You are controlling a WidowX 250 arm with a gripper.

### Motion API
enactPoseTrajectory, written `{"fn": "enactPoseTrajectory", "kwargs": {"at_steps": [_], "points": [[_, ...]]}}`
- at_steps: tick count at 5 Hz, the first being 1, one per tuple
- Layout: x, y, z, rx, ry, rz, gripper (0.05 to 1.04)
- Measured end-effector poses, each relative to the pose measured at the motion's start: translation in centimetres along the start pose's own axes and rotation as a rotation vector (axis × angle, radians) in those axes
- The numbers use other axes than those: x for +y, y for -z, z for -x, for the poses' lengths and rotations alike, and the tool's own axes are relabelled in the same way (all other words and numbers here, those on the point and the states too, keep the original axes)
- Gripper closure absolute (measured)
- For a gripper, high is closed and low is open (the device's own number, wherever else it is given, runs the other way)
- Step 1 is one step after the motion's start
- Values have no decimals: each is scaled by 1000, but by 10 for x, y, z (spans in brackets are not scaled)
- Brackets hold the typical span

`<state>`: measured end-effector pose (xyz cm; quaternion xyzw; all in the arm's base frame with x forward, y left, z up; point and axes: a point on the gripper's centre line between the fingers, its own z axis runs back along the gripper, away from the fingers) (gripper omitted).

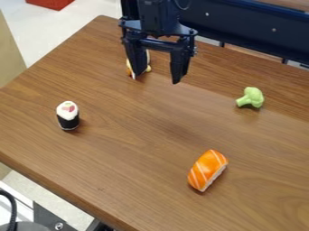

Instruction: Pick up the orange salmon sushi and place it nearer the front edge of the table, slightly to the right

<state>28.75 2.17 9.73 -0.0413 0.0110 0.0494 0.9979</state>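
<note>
Gripper (157, 78) hangs over the far part of the table (120, 158), a bit left of the middle, with its two black fingers spread wide and pointing down. You can see wood grain between them. Closest thing to it is a small toy (147, 69) with white, yellow and orange bits, on the far part of the tabletop, a bit left of the middle. The left finger hides a good chunk of it, so I can't really tell what it's meant to be, or whether finger and toy are touching.

As for the other stuff, there's a sushi roll (67, 115) over on the left, kinda upright, with a black wrap round the bottom, white on top and a little pink and green on the end. A salmon nigiri (208, 170) lies on the near side, right of the middle, orange with pale stripes and a white strip along its right side. It's set at a slant, with one end toward the near left. Then there's a light green broccoli (251, 97) toward the far right, lying on its side, stem pointing left and bushy head to the right. Those three sit well apart from each other.

Behind the table's far edge a dark blue beam (253, 28) runs off to the right, and something red (51, 3) is on the pale floor (75, 22) at far left.
</note>
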Motion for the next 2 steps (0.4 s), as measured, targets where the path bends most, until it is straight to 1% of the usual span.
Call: {"fn": "enactPoseTrajectory", "kwargs": {"at_steps": [1,2], "points": [[6,4,-4,-10,-8,-6,84],[9,7,-10,-40,15,-34,84]]}}
